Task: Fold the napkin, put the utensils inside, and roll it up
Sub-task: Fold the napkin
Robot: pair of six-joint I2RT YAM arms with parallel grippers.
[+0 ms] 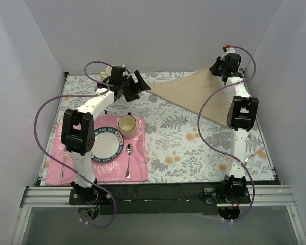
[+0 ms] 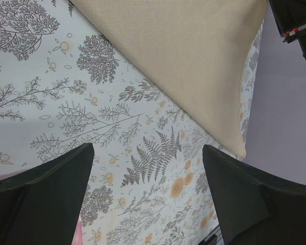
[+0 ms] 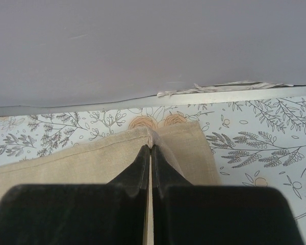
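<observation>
Floral worktop (image 1: 173, 138), far right: napkin (image 1: 194, 94) looks limp, light; grab by corners. R claw (image 3: 151, 147) clamped on far corner, L claw (image 2: 148, 150) apart.

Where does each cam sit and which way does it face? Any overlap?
Top external: above, behind the bases, looking down on the tablecloth; left arm and right arm show.
Left wrist: looks down at tablecloth and napkin past open left jaws.
Right wrist: low, facing the back wall; right jaws shut on napkin corner.
Shared: the napkin, in all three.
</observation>
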